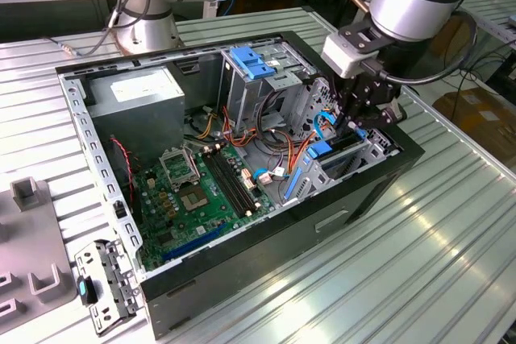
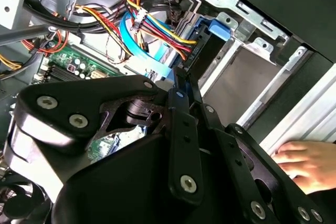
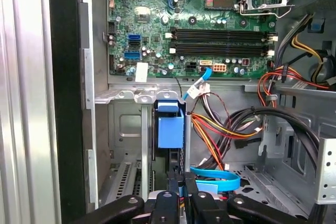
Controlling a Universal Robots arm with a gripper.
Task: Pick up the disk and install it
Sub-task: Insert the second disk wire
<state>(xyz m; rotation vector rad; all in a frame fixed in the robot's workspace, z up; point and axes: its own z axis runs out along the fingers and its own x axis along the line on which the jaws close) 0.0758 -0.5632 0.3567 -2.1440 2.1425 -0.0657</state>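
**Disk edge-on in its bay, tool above it**

Going from the exterior view's left, we see the worktop (image 1: 451,223) carrying the open case (image 1: 266,263), with the motherboard (image 1: 201,191) on its floor and the power supply (image 1: 133,94) at the back. At the exterior view's right the tool (image 1: 364,122) hangs over the drive bay (image 1: 367,155).

The disk (image 3: 170,129) stands on edge in that bay, its blue bracket uppermost. In the first wrist view the tool (image 3: 181,203) sits narrow, close about the disk's end; we cannot tell whether it truly grips.

We judge the seating step calls for a straight push along the bay rails, without tilting. Room is tight: the cables (image 3: 220,129) lie just beside the disk, the bay's metal walls flank it, and a hand (image 2: 310,163) rests near the case's edge.
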